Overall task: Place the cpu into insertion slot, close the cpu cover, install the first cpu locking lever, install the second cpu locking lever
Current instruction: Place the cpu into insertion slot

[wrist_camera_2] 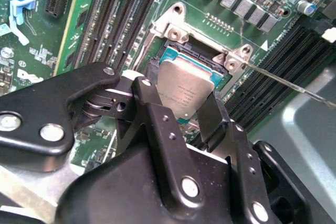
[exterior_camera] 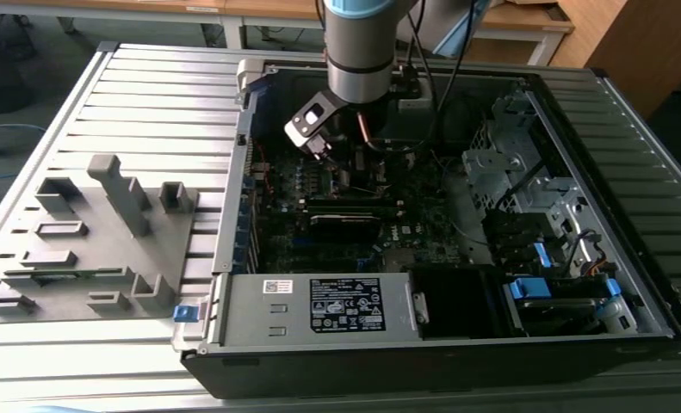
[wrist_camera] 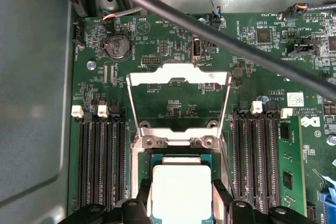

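- A robot arm (exterior_camera: 363,43) reaches down into an open computer case (exterior_camera: 432,370) lying on a slatted metal worktop (exterior_camera: 145,95), its claw (wrist_camera_2: 185,83) low over the green motherboard (wrist_camera: 173,40).
- The claw is pinching the cpu (wrist_camera_2: 186,92) by two opposite edges. Both wrist views show one black finger on each side, and the fingers (wrist_camera: 220,200) sit flush against the chip.
- The cpu lies squarely between the fingers and directly over the insertion slot (wrist_camera_2: 181,50), the dark socket whose far rim peeks out beyond the chip. Whether the chip has bottomed in the slot or hangs just above it cannot be told.
- Being square, the cpu has no long axis to speak of. Its dull metal top faces up, and in the first wrist view its edges run parallel to the socket frame and to the memory slots (wrist_camera: 102,166) flanking it.
- In the second wrist view the chip looks a touch tilted against the socket, though the camera's slant may account for that.
- The cpu cover (wrist_camera: 181,73) is swung open, hinged along the socket edge farthest from the claw. Its cut-out middle frames bare board, and it is clear of chip and fingers.
- A thin metal rod (wrist_camera_2: 294,85), probably one of the locking levers, juts away from a socket corner, seemingly unlatched.
- By these pictures the placing step is in hand, with cover and levers not yet done.
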`<action>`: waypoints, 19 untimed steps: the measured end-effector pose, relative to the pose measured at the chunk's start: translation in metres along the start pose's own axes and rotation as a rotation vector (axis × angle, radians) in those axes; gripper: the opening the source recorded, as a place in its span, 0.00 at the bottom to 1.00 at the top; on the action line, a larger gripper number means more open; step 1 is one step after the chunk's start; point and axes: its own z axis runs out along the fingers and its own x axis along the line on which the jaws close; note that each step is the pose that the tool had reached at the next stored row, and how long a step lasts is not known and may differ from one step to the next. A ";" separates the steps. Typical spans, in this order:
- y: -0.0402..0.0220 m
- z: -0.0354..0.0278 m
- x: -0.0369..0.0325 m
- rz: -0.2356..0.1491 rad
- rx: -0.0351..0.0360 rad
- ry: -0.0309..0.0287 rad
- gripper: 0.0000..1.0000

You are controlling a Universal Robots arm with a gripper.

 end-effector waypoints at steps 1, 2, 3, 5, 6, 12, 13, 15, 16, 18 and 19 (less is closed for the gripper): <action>-0.0008 0.0002 0.0002 0.000 -0.0001 0.0005 0.54; -0.0013 0.0004 0.0003 0.000 0.0000 0.0009 0.54; -0.0015 0.0007 0.0003 0.000 0.0000 0.0015 0.54; -0.0016 0.0017 0.0003 -0.002 0.0001 0.0035 0.54; -0.0017 0.0021 0.0002 -0.005 0.0003 0.0047 0.54; -0.0017 0.0024 0.0002 -0.011 0.0006 0.0062 0.54; -0.0016 0.0024 0.0003 -0.013 0.0007 0.0065 0.54; -0.0016 0.0025 0.0003 -0.022 0.0010 0.0073 0.54; -0.0016 0.0025 0.0002 -0.024 0.0011 0.0074 0.54; -0.0016 0.0025 0.0003 -0.027 0.0012 0.0077 0.54; -0.0015 0.0025 0.0003 -0.028 0.0013 0.0079 0.54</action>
